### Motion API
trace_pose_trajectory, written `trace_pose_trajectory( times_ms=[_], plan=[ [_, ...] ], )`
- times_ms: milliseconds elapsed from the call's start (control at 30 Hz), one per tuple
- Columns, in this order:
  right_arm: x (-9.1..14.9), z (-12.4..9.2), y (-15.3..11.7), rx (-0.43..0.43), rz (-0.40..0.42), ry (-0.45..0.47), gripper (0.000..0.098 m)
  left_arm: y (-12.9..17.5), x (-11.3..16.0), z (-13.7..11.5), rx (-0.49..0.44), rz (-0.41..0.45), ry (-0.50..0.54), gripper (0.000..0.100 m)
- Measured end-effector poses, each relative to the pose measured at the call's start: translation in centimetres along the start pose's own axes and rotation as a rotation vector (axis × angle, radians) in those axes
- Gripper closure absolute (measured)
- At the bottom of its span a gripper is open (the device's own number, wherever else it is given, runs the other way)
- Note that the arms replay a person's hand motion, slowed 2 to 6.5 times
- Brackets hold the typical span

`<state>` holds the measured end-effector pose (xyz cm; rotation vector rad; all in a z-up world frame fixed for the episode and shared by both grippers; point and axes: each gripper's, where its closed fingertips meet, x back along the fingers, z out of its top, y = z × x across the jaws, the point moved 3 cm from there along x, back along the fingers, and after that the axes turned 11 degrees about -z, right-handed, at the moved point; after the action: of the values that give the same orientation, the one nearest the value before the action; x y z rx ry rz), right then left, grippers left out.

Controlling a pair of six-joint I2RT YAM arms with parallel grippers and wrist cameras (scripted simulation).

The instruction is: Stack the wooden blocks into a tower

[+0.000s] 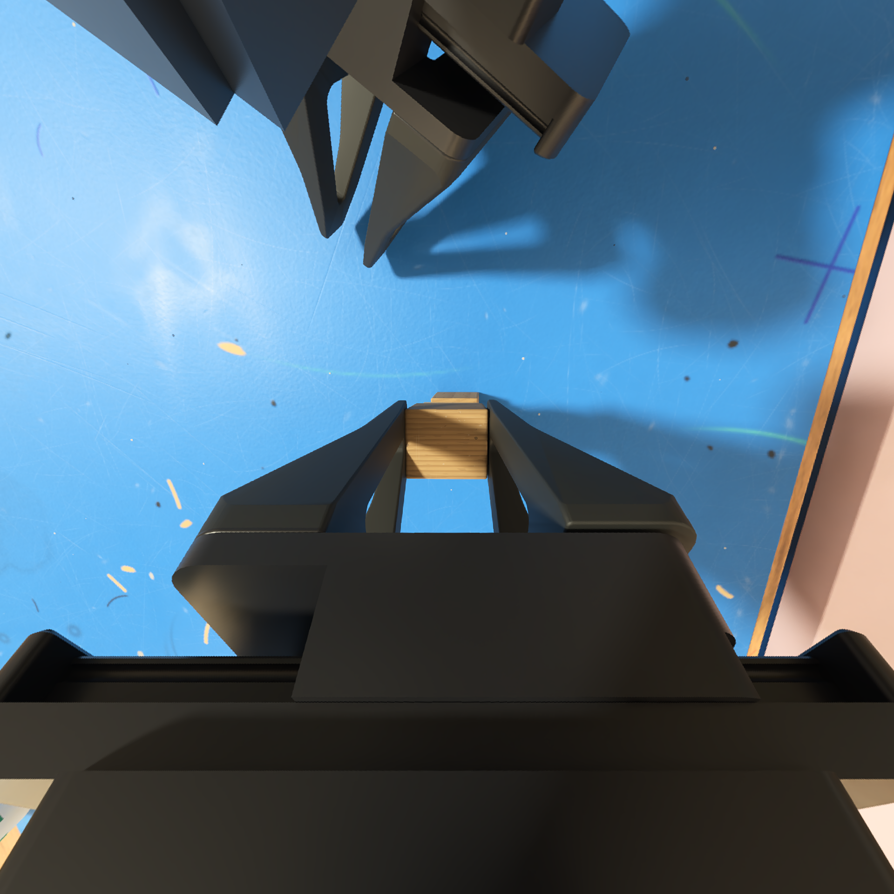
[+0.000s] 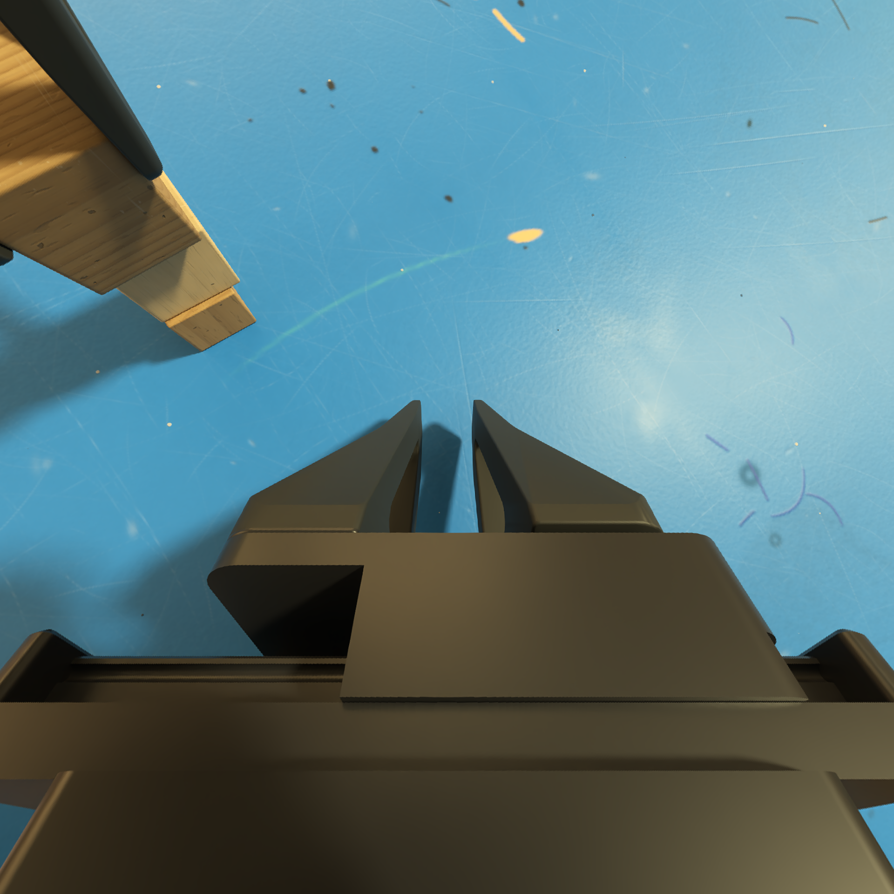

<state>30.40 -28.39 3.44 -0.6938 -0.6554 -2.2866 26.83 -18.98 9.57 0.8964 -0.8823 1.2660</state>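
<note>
Wooden block [image 1: 445,442] clamped between left fingers [image 1: 503,450] atop stack; right fingers [image 2: 411,464] slightly apart, empty.

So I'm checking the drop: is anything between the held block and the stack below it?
Nothing visible. The left gripper holds the top block directly over the stack; the right gripper stands aside, empty.

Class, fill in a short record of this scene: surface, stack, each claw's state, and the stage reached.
surface: blue scratched tabletop
stack: wooden blocks, three levels visible
top block: gripped by left claw
right claw: empty, narrow gap between fingers, beside the stack
stage: top block on the tower, not yet released
</note>
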Motion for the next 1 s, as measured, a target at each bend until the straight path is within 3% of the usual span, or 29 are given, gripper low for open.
trace_pose_trajectory(
  times_ms=[333, 400, 500, 567, 700, 833, 1000],
  plan=[
    [0.0, 0.0, 0.0, -0.002, 0.002, -0.001, 0.0803, -0.2, 0.0, -0.1, 0.006, 0.005, 0.006, 0.072],
    [0.0, 0.0, 0.0, -0.002, 0.002, -0.001, 0.0803, -0.4, 0.0, -0.3, 0.01, 0.018, -0.003, 0.061],
    [0.0, 0.0, 0.0, -0.002, 0.002, -0.001, 0.0803, -0.7, -0.2, -0.5, 0.016, 0.021, -0.005, 0.03],
    [0.0, 0.0, 0.0, -0.002, 0.002, -0.001, 0.0803, -0.7, -0.3, -0.5, 0.023, 0.015, 0.006, 0.019],
    [0.0, 0.0, 0.0, -0.002, 0.002, -0.001, 0.0803, -0.8, -0.1, -0.5, 0.041, 0.023, 0.031, 0.022],
    [0.0, 0.0, 0.0, -0.002, 0.002, -0.001, 0.0803, -1.1, 1.1, -0.5, 0.057, 0.067, 0.058, 0.01],
    [0.0, 0.0, 0.0, -0.002, 0.002, -0.001, 0.0803, -1.7, 3.6, -0.5, 0.084, 0.169, 0.129, 0.006]
  ],
)
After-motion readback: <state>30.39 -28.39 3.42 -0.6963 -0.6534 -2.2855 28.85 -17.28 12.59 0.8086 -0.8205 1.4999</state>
